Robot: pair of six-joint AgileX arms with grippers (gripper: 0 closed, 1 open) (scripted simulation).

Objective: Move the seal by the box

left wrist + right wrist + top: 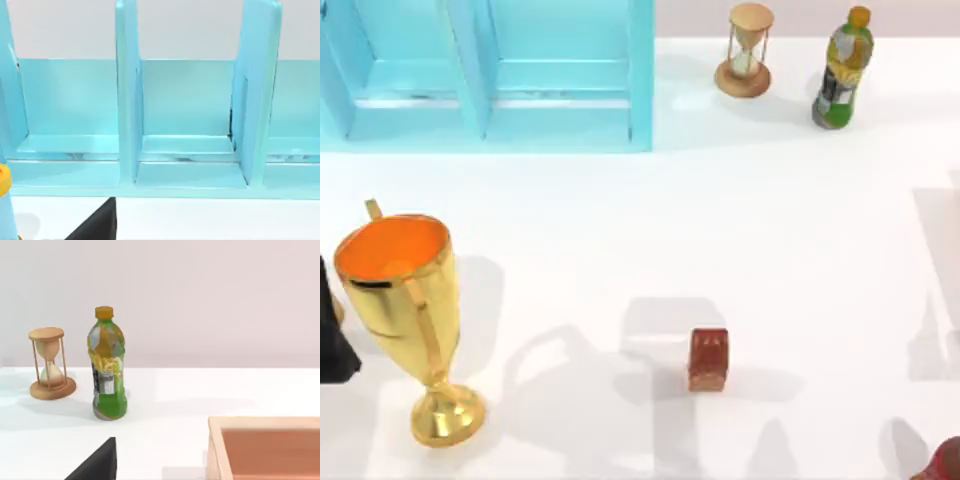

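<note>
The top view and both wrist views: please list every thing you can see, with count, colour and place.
seal: one, reddish-brown, upright on the table's near middle, nothing touching it.
trophy: one, gold with orange inside, upright at the near left.
shelf unit: one, light blue, with compartments, far left.
hourglass: one, wooden, far right of centre.
bottle: one, green with orange cap, beside the hourglass, to its right.
box: one, tan wood, open top, in the right wrist view, nearer than the bottle.
red-brown object: one, near right corner, cut off.
left arm: black part, left edge.
</note>
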